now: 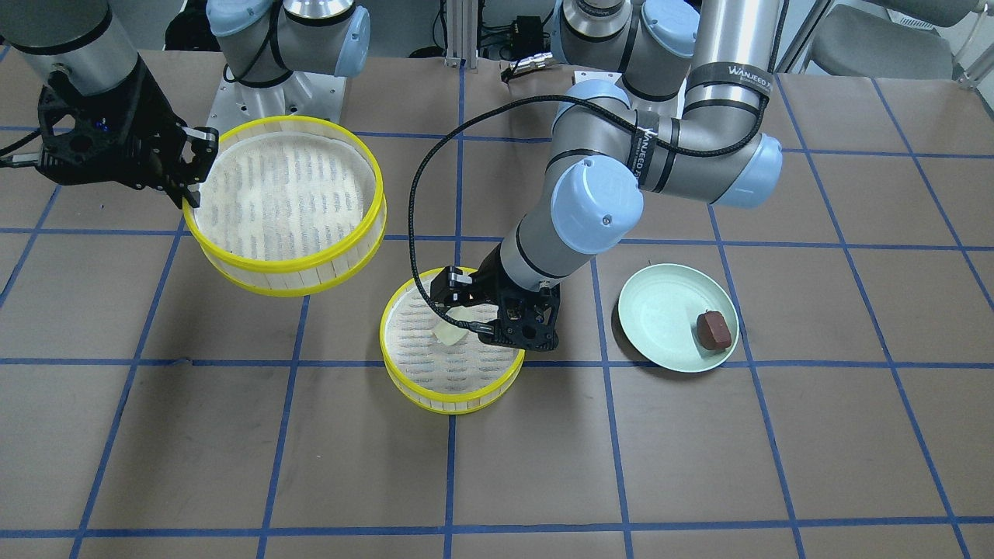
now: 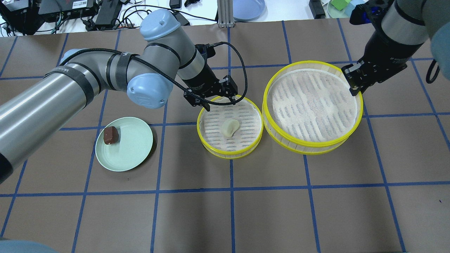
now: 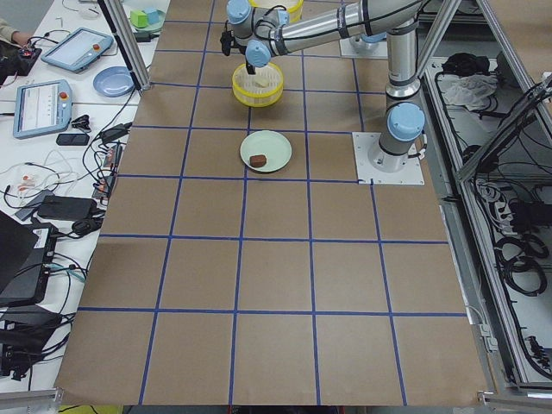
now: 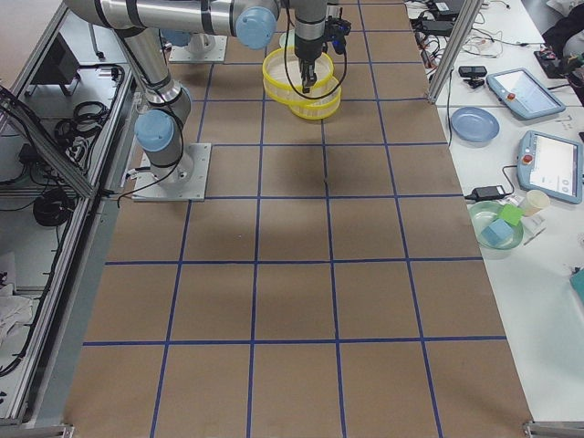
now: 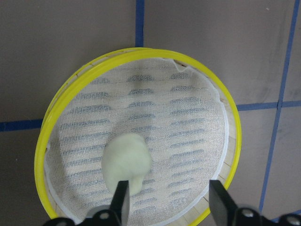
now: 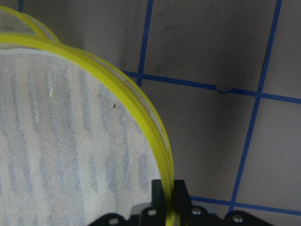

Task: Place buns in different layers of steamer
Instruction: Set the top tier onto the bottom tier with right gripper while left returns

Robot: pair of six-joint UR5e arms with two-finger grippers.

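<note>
A cream-white bun [image 2: 229, 127] lies on the mesh liner of a yellow-rimmed steamer layer [image 2: 230, 154] that stands on the table. My left gripper [image 2: 219, 102] is open and empty just above that layer's far edge. In the left wrist view its fingertips [image 5: 120, 197] stand apart with the bun [image 5: 126, 162] just beyond them. My right gripper [image 2: 353, 84] is shut on the rim of the second steamer layer [image 2: 309, 144] and holds it raised; that layer's liner is bare. The right wrist view shows the rim [image 6: 168, 193] pinched. The reddish-brown bun [image 2: 110, 135] sits on a pale green plate [image 2: 130, 147].
The table is brown paper with a blue tape grid. The left arm's elbow [image 2: 147, 88] hangs over the table between plate and steamer. Cables and devices lie beyond the far edge [image 2: 105, 14].
</note>
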